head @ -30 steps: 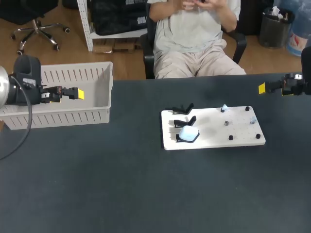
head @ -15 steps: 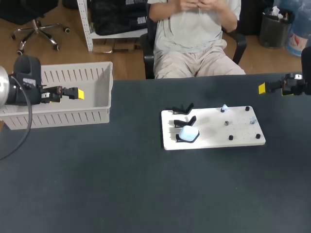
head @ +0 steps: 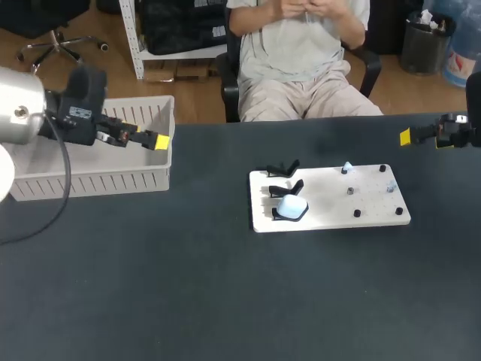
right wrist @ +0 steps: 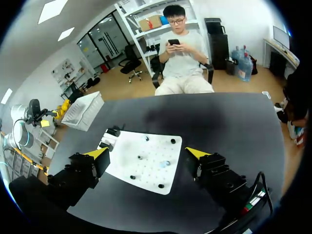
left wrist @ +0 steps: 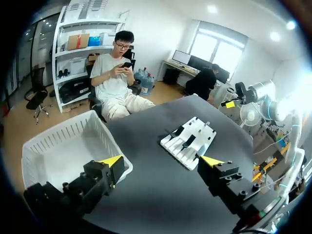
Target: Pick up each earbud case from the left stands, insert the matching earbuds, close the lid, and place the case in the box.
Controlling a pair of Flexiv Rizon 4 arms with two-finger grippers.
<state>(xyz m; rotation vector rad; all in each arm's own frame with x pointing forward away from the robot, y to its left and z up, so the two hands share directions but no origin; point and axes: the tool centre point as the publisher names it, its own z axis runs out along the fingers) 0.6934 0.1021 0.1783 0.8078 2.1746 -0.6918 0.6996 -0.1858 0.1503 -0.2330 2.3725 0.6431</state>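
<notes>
Matt dark table (head: 225, 301); slatted white plastic box (head: 90, 180); smooth white board (head: 376, 214); glossy pale earbud case (head: 291, 207).

1. Setting: a robotics laboratory bench.
2. A left arm (head: 19, 113) and a right arm (head: 472, 98) flank one dark table (head: 225, 301).
3. On it: a white fixture plate (head: 331, 214) with black stands (head: 284, 168), and a slatted box (head: 90, 180).
</notes>
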